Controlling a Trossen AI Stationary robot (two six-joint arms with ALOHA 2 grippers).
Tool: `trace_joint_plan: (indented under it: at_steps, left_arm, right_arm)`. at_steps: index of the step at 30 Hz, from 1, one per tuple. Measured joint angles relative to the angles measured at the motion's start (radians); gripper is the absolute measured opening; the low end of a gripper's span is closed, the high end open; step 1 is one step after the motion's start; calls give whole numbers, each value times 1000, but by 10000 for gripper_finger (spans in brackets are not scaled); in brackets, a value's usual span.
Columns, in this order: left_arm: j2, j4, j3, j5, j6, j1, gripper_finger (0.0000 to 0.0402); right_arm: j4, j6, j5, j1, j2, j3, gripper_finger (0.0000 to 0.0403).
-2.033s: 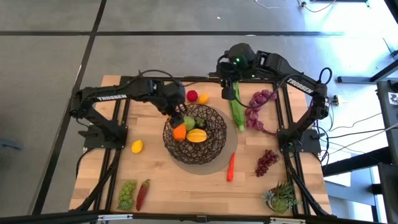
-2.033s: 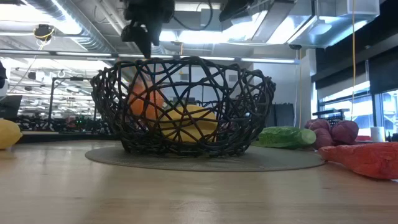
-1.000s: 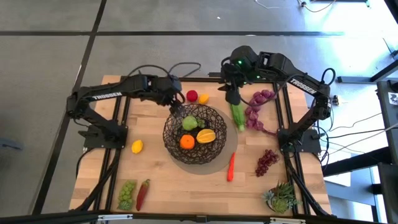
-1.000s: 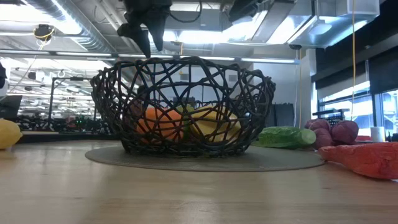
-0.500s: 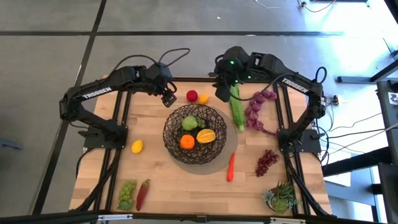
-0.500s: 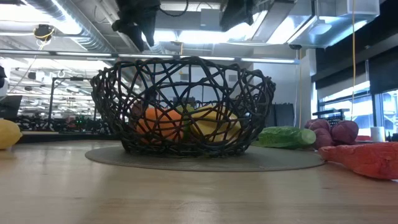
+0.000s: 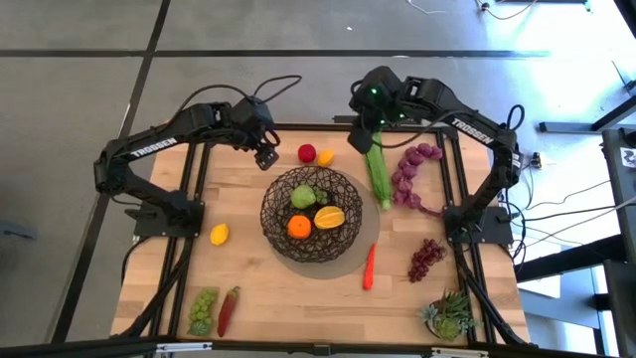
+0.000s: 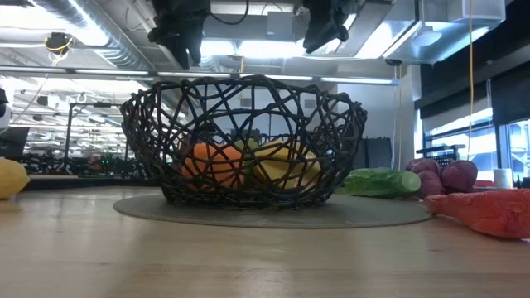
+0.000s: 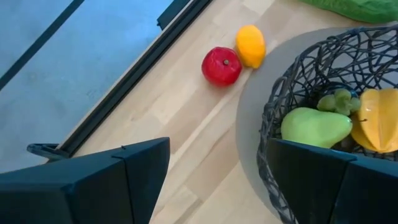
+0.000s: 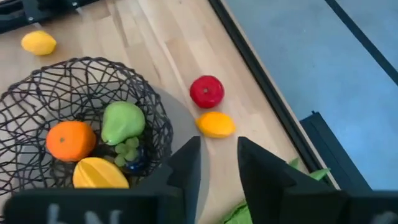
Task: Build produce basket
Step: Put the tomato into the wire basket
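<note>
basket (image 7: 312,213) in the high view now holds the orange (image 7: 298,227) dropped in, the released left pincer (image 7: 266,156) has pulled back just outside its rim; in the right wrist view the right pincer (image 10: 216,163), narrowing on nothing, hangs near the red apple (image 10: 206,91).

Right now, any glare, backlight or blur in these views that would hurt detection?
Low view: bright ceiling lights behind turn the basket and both arms into dark silhouettes; the near table edge looks soft. High view: even light, produce sharp. Left wrist view: the claw's own fingers are big and blurred up close; the red apple is clear. Right wrist view: no glare, the orange is crisp.
</note>
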Motion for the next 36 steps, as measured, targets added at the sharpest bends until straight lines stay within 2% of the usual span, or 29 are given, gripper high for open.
trace_joint_plan:
  at_steps: [4,8,14,19,23,27,31,36]
  left_arm:
    - [0,0,0,1,0,0,255]
    - [0,0,0,0,0,0,255]
    - [0,-12,0,1,0,0,255]
    - [0,-45,0,1,-5,0,255]
    - [0,-56,0,1,-8,0,255]
    - [0,-65,0,1,-7,0,255]
    - [0,-83,0,5,-8,0,255]
    - [0,-87,0,97,-28,14,255]
  right_arm:
    - [15,7,-5,1,0,0,80]
    - [29,48,40,0,0,0,86]
    - [55,35,98,0,0,0,130]
    - [96,-70,122,0,3,0,175]
    - [107,-202,162,-5,33,1,194]
    - [105,-240,151,-28,81,1,197]
    - [101,-299,75,-53,125,0,196]
    - [101,-424,41,-76,176,0,186]
